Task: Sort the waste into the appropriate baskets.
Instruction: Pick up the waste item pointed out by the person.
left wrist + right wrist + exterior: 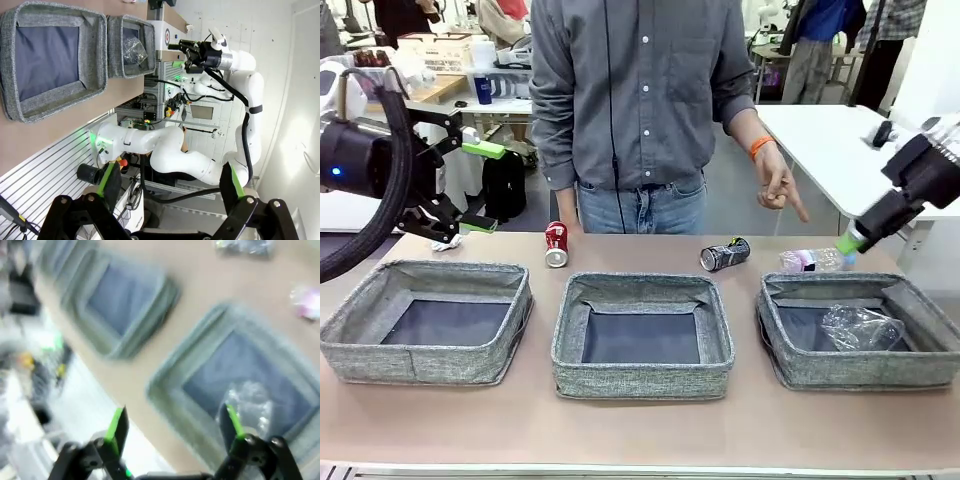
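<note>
Three grey baskets stand in a row: left [420, 362], middle [642, 378], right [860, 370]. A crumpled clear plastic bag lies in the right one. Behind them on the table are a red can [556, 244], a black-and-silver can [725, 254], a clear bottle with a pinkish label [812, 261] and a white paper wad [445, 242]. My left gripper [485, 188] hangs open above the wad. My right gripper [855, 240] is open just right of the labelled bottle, above the right basket's far rim. Its blurred wrist view shows open fingers [116, 427] over that basket [175, 390] and the bag inside.
A person stands at the far side; one hand [780, 190] points down toward the black-and-silver can and the labelled bottle. The left wrist view looks sideways past its open fingers [107, 180] at the middle basket [55, 97], the right basket [115, 50] and the right arm.
</note>
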Tool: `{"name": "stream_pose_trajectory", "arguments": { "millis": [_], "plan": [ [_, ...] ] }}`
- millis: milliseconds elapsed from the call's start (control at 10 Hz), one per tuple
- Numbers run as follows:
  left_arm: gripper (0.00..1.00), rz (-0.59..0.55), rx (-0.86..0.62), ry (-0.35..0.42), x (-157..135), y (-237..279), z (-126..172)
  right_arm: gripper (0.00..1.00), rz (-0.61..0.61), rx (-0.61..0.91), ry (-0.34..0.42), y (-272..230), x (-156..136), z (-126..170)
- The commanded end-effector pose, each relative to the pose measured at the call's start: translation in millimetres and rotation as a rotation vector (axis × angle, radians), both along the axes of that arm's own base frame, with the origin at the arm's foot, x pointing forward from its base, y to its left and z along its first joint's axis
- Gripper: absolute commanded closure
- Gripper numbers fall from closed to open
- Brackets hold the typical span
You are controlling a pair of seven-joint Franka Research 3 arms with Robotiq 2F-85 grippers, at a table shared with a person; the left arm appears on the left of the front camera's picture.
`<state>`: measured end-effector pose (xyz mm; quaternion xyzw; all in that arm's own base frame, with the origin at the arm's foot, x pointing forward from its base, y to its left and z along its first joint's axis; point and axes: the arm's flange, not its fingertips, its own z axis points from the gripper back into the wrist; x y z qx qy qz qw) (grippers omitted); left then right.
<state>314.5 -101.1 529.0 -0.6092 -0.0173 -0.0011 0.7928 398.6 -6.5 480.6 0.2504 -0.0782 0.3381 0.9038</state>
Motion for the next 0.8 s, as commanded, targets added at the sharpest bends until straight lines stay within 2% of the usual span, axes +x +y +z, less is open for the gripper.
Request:
{"name": "stream_pose_trajectory", "arguments": {
  "millis": [0, 100, 200, 300, 400, 600, 700],
  "plan": [
    [0.0, 0.002, -0.015, 0.01, -2, -2, 4, 0.08, 0.786, -0.308, -0.167, 3, 1, 6],
    [0.0, 0.002, -0.015, 0.01, -2, -2, 4, 0.08, 0.498, -0.37, -0.228, 21, -14, 5],
    [0.0, 0.002, -0.015, 0.01, -2, -2, 4, 0.08, 0.155, -0.056, 0.015, 4, -6, -1],
    [0.0, 0.002, -0.015, 0.01, -2, -2, 4, 0.08, 0.155, -0.056, 0.015, 4, -6, -1],
    [0.0, 0.002, -0.015, 0.01, -2, -2, 4, 0.07, 0.292, -0.168, -0.005, 19, -11, 0],
    [0.0, 0.002, -0.015, 0.01, -2, -2, 4, 0.07, 0.373, -0.239, -0.276, 5, 51, -13],
    [0.0, 0.002, -0.015, 0.01, -2, -2, 4, 0.07, 0.438, -0.245, -0.335, 0, 72, -18]
  ]
}}
